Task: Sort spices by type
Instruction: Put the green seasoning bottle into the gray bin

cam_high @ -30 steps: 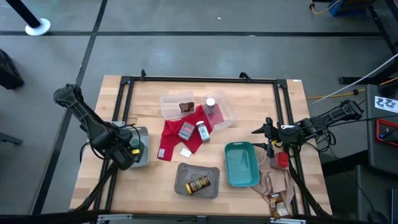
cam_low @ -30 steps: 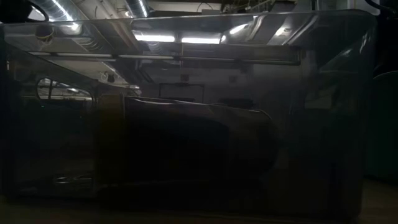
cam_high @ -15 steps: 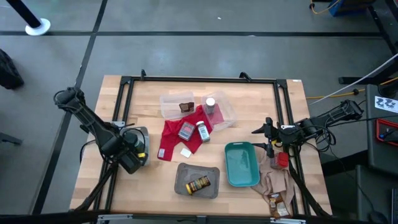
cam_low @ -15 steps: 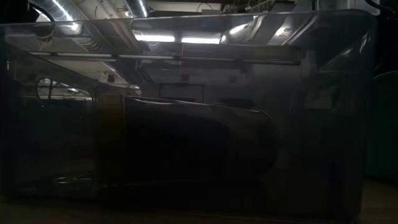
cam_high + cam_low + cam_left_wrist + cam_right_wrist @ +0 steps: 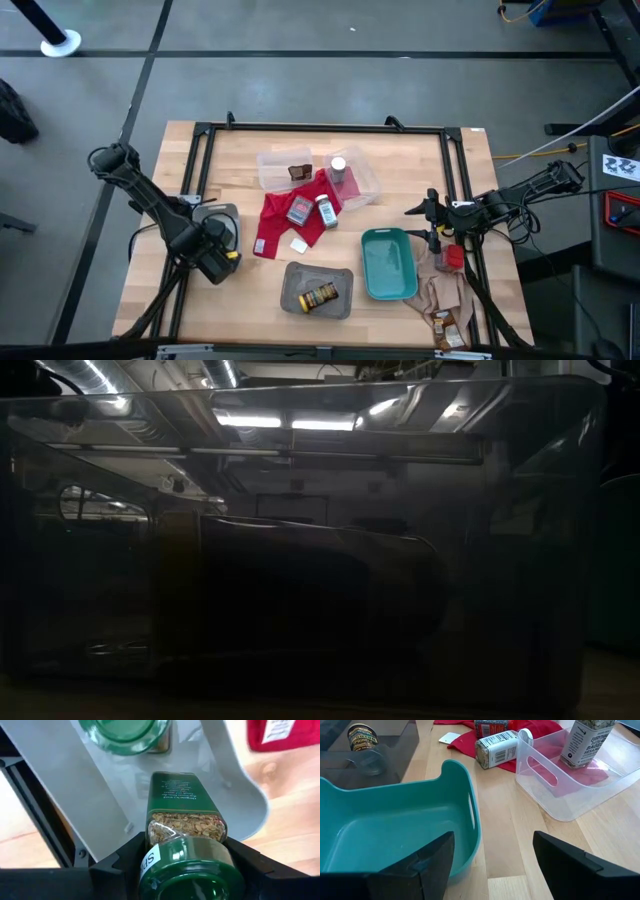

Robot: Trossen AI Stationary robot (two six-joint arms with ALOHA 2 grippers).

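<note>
My left gripper [image 5: 222, 257] is at the table's left, shut on a green-lidded jar [image 5: 184, 822] over a light grey tray [image 5: 226, 217]. A second green-lidded jar [image 5: 126, 734] stands in that tray. My right gripper [image 5: 432, 226] is open and holds nothing, beside the teal tray [image 5: 388, 262]. On the red cloth [image 5: 275, 222] lie a red tin [image 5: 298, 208] and a white-capped bottle [image 5: 326, 211]. The left clear tray [image 5: 365, 180] holds a brown packet [image 5: 298, 172] and the right one a white-capped bottle [image 5: 338, 168]. A yellow-labelled jar [image 5: 320, 296] lies in the dark grey tray [image 5: 296, 280]. My left gripper pinches the green-lidded jar between its two fingers at the lid end [image 5: 186, 854], one finger [image 5: 125, 865] on each side. The jar lies along the fingers, its base [image 5: 172, 776] pointing away over the grey tray. Whether the base rests on the tray, I cannot tell.
A beige cloth [image 5: 445, 290] at the near right carries a red tin [image 5: 453, 257] and a brown packet [image 5: 443, 325]. A black frame [image 5: 320, 128] runs around the table. The low view is filled by a dark see-through tray wall [image 5: 320, 560].
My left gripper has drawn back toward the table's near edge, carrying the green-lidded jar with it, and more of the light grey tray shows now.
</note>
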